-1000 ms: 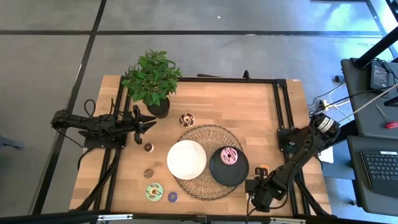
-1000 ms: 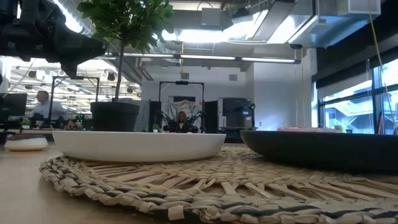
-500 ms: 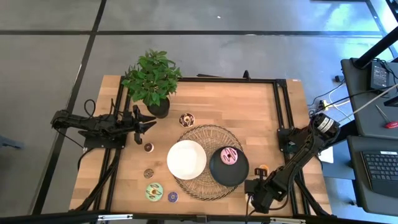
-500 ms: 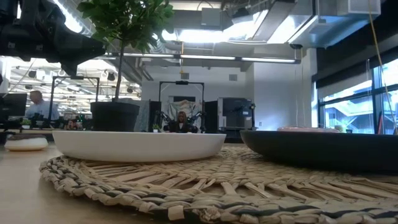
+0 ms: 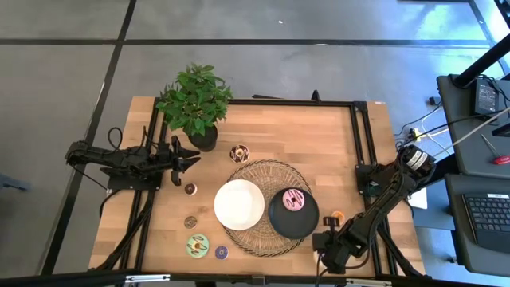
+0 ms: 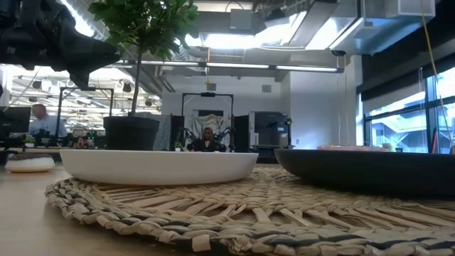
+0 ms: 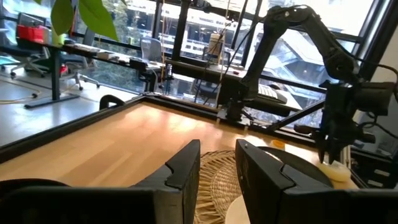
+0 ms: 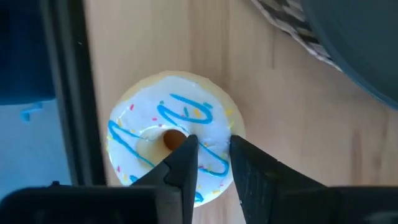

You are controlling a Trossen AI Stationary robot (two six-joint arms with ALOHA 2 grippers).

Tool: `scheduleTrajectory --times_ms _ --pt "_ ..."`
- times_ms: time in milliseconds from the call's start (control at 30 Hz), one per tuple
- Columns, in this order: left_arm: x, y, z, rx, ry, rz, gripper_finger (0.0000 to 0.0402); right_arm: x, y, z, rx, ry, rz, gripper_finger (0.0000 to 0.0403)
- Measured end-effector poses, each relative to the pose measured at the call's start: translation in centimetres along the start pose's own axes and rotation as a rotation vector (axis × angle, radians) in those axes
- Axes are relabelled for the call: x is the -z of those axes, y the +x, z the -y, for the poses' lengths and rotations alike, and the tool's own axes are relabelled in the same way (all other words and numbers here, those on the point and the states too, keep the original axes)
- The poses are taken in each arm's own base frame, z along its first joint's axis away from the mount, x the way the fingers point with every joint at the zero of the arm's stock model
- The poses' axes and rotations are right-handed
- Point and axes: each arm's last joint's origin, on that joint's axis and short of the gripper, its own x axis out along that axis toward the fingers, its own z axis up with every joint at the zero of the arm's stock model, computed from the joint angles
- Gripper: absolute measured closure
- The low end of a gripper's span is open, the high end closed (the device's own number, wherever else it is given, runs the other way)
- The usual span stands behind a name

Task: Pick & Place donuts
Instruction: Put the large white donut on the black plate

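The cream donut with blue stripes (image 8: 171,146) lies flat on the wood near the table's near right corner, also in the left wrist view (image 7: 336,172). My right gripper (image 8: 213,144) (image 5: 328,242) points straight down at it, slightly open. One fingertip (image 8: 188,144) is at the donut's hole, the other (image 8: 234,147) near its outer rim. A pink donut (image 5: 295,199) lies on the black plate (image 5: 280,223). Chocolate (image 5: 239,153), orange (image 5: 338,216), green (image 5: 198,245), purple (image 5: 221,252) and two brown donuts (image 5: 190,189) (image 5: 190,222) lie on the table. My left gripper (image 5: 191,157) waits open at the left. My right gripper comes at the cream donut from above, its fingertips over the strip of ring between hole and outer rim (image 8: 212,138). I cannot tell whether they touch it. The donut lies flat on the table.
A woven mat (image 5: 263,239) carries the white plate (image 5: 239,204) and the black plate. A potted plant (image 5: 195,104) stands at the far left. Black rails (image 5: 358,135) run along the table's sides. Bare wood lies at the far right.
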Motion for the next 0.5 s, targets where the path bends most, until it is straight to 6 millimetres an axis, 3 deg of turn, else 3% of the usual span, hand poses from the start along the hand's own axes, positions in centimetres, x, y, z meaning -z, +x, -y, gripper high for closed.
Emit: scheduleTrajectory --times_ms 233,500 --pt "0.0 0.0 0.0 -0.009 0.073 0.002 0.0304 -0.2 0.2 -0.3 -0.031 0.076 0.020 0.0305" --pt "0.0 0.0 0.0 -0.010 0.095 0.002 0.0304 -0.1 2.4 -0.8 -0.013 0.021 -0.009 0.0305"
